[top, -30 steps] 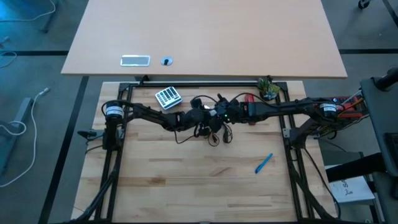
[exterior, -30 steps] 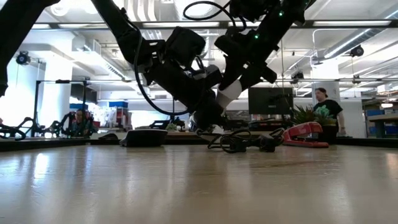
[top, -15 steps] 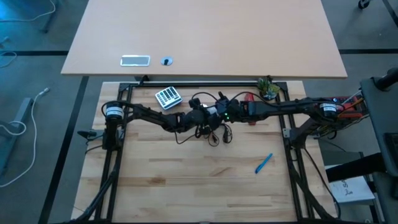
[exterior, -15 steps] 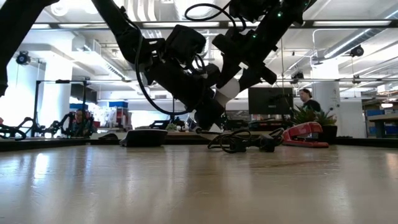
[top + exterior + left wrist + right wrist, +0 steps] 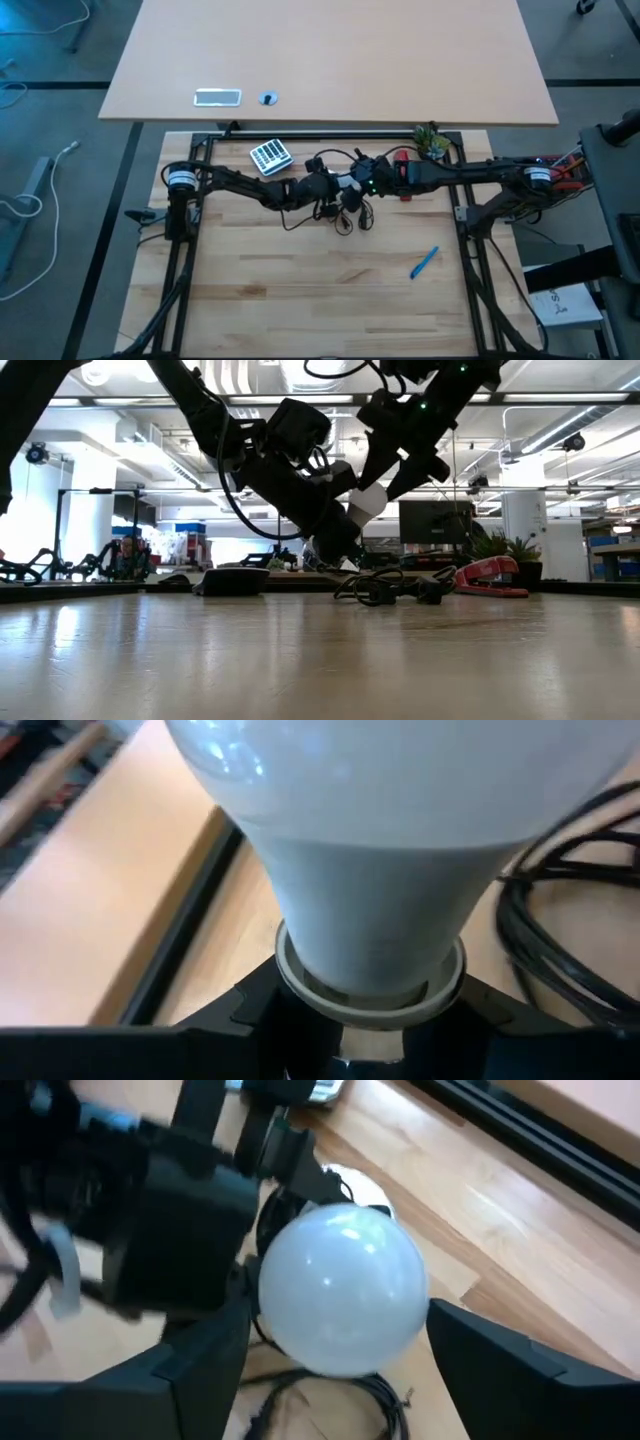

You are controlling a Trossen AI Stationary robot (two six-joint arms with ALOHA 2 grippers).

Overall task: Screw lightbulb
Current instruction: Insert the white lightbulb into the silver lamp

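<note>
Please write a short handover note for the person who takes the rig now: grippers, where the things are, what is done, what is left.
Left gripper: jaws closed at the bulb's neck, holding the base above the table.
Right gripper: jaws open on either side of the globe, not pressing it.
Both meet at the table's middle rear, over the black cord.
Done: bulb is seated in the held base; how far it is screwed cannot be seen.
Left: likely regrip with the right and turn further, then check tightness.

no readable text, labels, brands or numbers anywhere
</note>
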